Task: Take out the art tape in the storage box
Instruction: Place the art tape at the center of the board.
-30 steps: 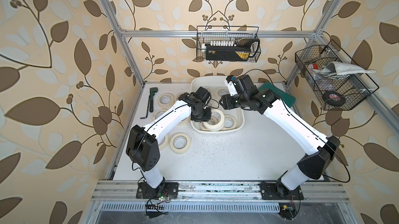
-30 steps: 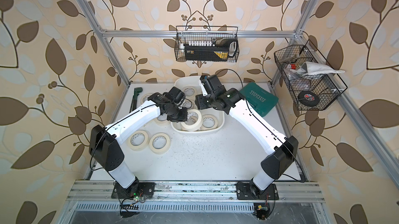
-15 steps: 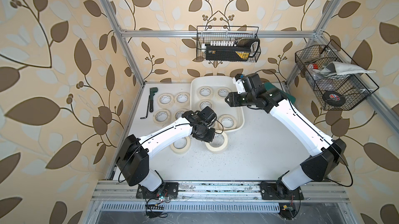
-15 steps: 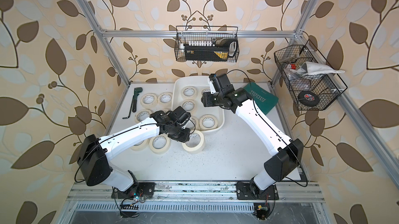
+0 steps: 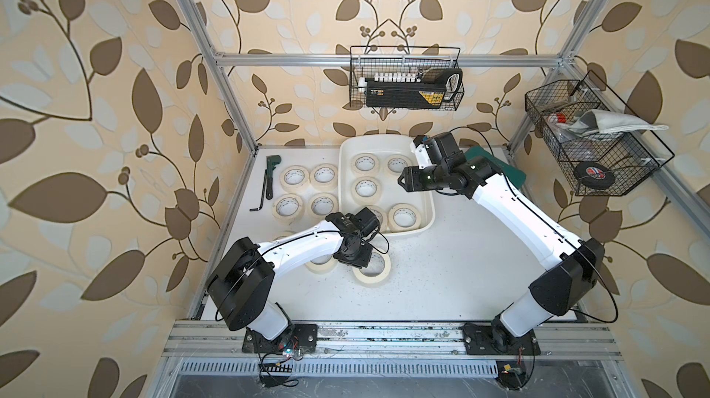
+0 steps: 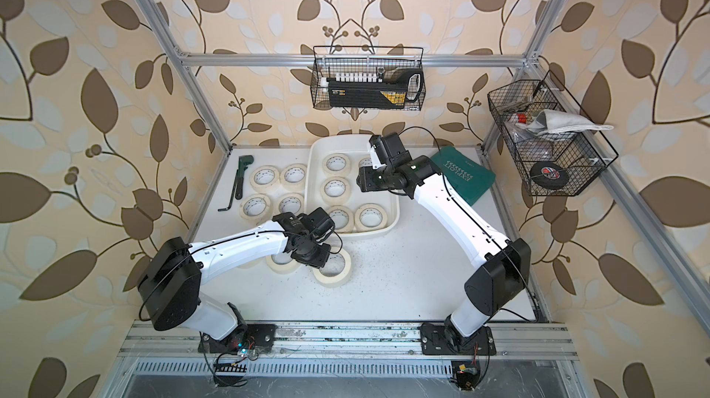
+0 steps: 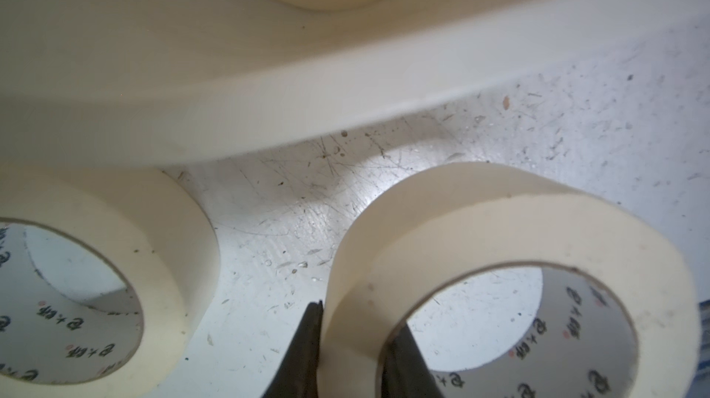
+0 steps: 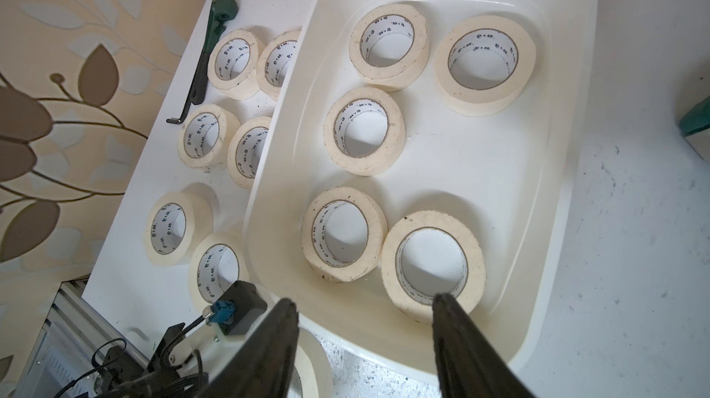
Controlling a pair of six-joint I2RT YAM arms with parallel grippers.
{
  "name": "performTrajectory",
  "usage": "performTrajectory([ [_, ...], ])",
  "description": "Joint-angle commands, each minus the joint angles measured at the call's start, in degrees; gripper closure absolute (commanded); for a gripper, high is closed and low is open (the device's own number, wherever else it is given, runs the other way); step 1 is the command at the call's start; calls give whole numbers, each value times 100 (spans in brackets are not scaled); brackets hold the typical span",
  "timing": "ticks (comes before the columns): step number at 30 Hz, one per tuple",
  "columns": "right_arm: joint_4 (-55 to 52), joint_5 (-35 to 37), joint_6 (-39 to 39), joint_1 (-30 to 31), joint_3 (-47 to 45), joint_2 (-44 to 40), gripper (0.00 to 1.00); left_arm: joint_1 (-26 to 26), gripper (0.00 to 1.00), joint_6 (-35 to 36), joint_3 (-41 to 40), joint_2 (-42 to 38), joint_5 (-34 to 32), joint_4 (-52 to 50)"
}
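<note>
Now the left gripper (image 7: 355, 327) pinches one art tape roll (image 7: 499, 223) down at the bench (image 5: 461, 261), just outside the storage box (image 8: 480, 165). Next, I think, it must let go. The right gripper (image 8: 364, 300) hangs spread above five more inside.

a robot lab cell: aluminium frame (image 5: 384, 59), leaf-print wallpaper (image 5: 96, 108), wire baskets (image 5: 405, 106) holding tools.

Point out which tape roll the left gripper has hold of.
The roll in front of the storage box, outside it: the left gripper pinches its wall; every other roll lies untouched.
</note>
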Motion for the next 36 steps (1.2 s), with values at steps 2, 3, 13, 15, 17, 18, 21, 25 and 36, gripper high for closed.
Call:
performTrajectory([
  [2,-25,-124,68,-27,-81,146,42,-25,100,-295,-85,-48,-433,181],
  [3,-25,-130,70,-31,-78,164,43,-24,100,-376,-96,5,-538,199],
  [13,-113,-184,69,-53,-53,338,42,-24,100,-776,-145,401,-1099,175],
  [15,-113,-215,77,-54,-47,353,42,-24,100,-847,-149,419,-1219,156],
  [17,-114,-236,79,-54,-30,386,42,-24,100,-910,-165,453,-1307,155],
  [18,-127,-245,79,-53,-5,405,42,-24,100,-930,-175,483,-1356,143],
  [21,-174,-241,61,-65,41,436,42,-24,100,-992,-138,605,-1559,23],
  [25,-183,-223,52,-71,43,452,43,-24,98,-1035,-114,658,-1667,23],
  [36,-192,-268,52,-83,112,557,43,-17,68,-1082,-193,624,-1770,129],
])
